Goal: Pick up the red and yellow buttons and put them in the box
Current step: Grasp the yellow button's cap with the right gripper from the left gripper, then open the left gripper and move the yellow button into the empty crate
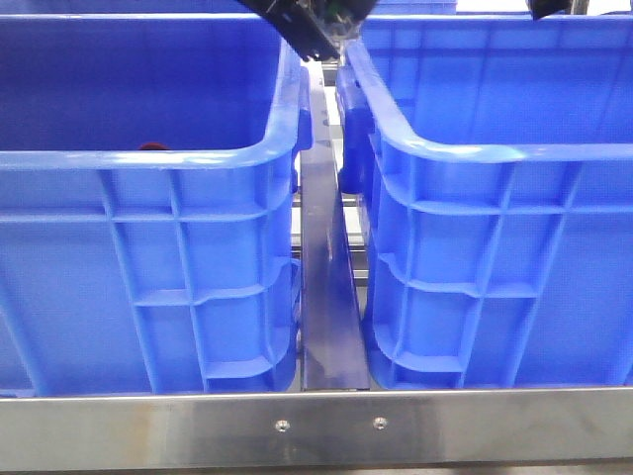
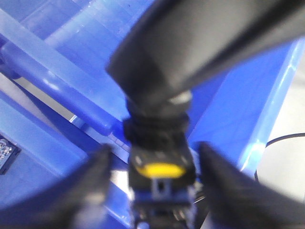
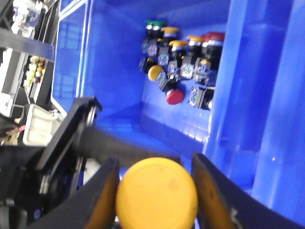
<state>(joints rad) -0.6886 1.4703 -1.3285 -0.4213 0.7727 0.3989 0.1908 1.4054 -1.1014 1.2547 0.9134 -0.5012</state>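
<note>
My right gripper (image 3: 155,164) is shut on a yellow button (image 3: 157,195); its round cap faces the right wrist camera and fills the gap between the fingers. In the left wrist view the same button (image 2: 158,169) shows edge-on, with its dark body below it and the right arm above. My left gripper (image 2: 155,162) is open, its blurred fingers (image 2: 90,191) wide apart on either side of that button. A red button (image 3: 175,96) lies in a blue crate (image 3: 119,71) among others. A small dark red piece (image 1: 150,147) peeks over the left crate's rim.
Two big blue crates, left (image 1: 148,247) and right (image 1: 495,247), stand side by side with a narrow metal strip (image 1: 326,287) between them. Black arm parts (image 1: 316,35) hang over that gap. Several green, yellow and red buttons (image 3: 181,52) are heaped in a crate corner.
</note>
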